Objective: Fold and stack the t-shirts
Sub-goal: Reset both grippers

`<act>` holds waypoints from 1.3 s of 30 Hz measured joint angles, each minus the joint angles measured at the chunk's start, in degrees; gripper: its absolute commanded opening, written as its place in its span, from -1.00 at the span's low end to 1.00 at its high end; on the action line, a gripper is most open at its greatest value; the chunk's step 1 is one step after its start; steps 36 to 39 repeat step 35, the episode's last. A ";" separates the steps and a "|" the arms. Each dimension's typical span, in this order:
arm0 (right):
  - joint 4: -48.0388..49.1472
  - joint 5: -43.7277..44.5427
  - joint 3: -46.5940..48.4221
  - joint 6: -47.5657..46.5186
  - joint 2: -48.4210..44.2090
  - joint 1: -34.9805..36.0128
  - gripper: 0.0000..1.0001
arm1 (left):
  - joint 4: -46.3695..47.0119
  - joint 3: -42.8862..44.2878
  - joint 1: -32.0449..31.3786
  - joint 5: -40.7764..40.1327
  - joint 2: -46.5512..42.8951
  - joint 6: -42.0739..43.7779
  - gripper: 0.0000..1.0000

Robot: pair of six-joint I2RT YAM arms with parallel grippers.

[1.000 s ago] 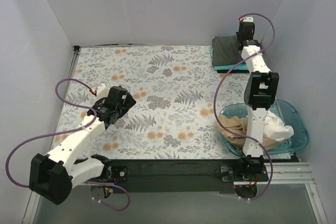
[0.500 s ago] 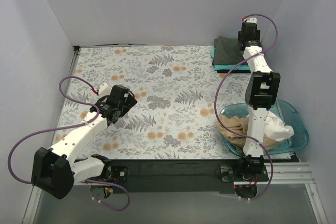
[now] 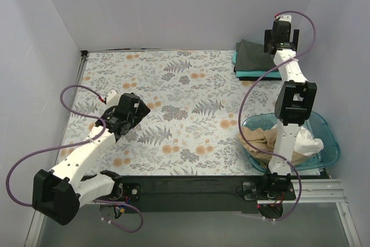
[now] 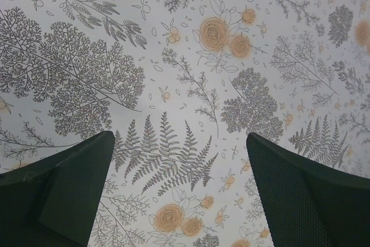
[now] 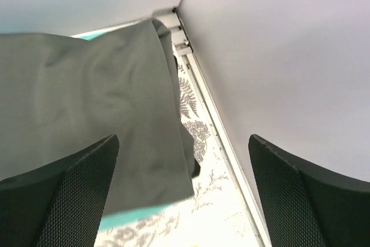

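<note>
Left claw (image 4: 180,198) spread, right claw (image 5: 182,198) spread by grey t-shirt (image 5: 87,96), seemingly atop teal t-shirt (image 5: 136,215)

Stack (image 3: 253,59) lies on the surface (image 3: 185,93), under and left of the right tool (image 5: 182,143). Basin (image 3: 326,140) holding loose shirts (image 3: 263,142) sits well short of that tool, at the near edge.

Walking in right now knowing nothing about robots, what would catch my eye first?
Probably the busy fern-and-flower tablecloth spread under both arms. Next, the neat stack in the far right corner: a folded dark grey t-shirt lies on a teal one, with the right gripper open over it. At the near right, a blue basin holds a crumpled tan shirt and a white shirt.
</note>
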 measured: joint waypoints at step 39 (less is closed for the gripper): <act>8.92 -41.51 -89.96 23.08 -94.55 -0.20 0.97 | -1.07 -1.36 0.00 3.19 -18.84 -1.60 0.96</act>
